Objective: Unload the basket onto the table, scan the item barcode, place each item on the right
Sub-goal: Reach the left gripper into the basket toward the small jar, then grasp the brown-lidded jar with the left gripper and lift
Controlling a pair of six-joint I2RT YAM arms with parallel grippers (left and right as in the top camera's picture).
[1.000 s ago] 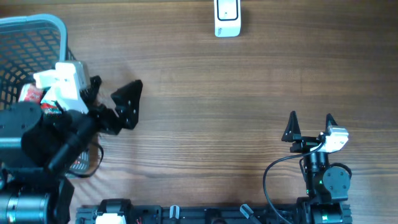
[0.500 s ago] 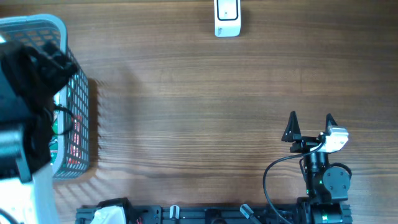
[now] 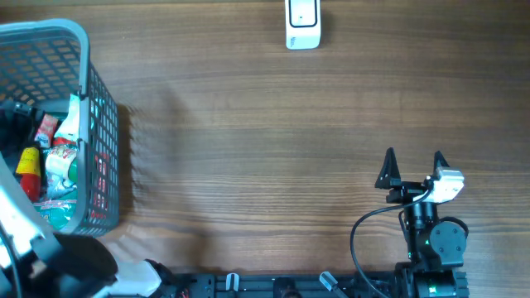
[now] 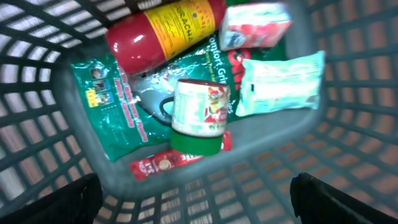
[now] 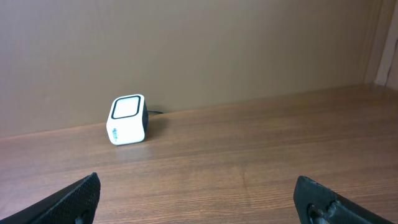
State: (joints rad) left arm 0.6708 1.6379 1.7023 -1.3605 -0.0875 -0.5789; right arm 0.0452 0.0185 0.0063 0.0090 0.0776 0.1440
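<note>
- Groceries for scanning, all inside the grey-blue plastic mesh basket at the left edge of the brown wooden worktop; none lifted out.
- From the left wrist, at the far end of the basket floor: red bottle with a yellow label on its side, white-and-red carton just beside it.
- Below the carton: pale teal soft packet, against the basket wall.
- In the middle: small white tub with a green lid, on top of a green foil pouch; flat red sachet partly under the tub's lid end.
- Left pincer — spread wide, empty, hanging over the basket's open top, its dark fingertips at the lower corners of the wrist view and clear of every item.
- White cube-shaped barcode scanner at the far edge of the worktop, well apart from the basket, its dark-framed window turned towards the right wrist camera.
- Right pincer — released, holding nothing, over the near right part of the worktop, pointed towards the scanner and well apart from it.
</note>
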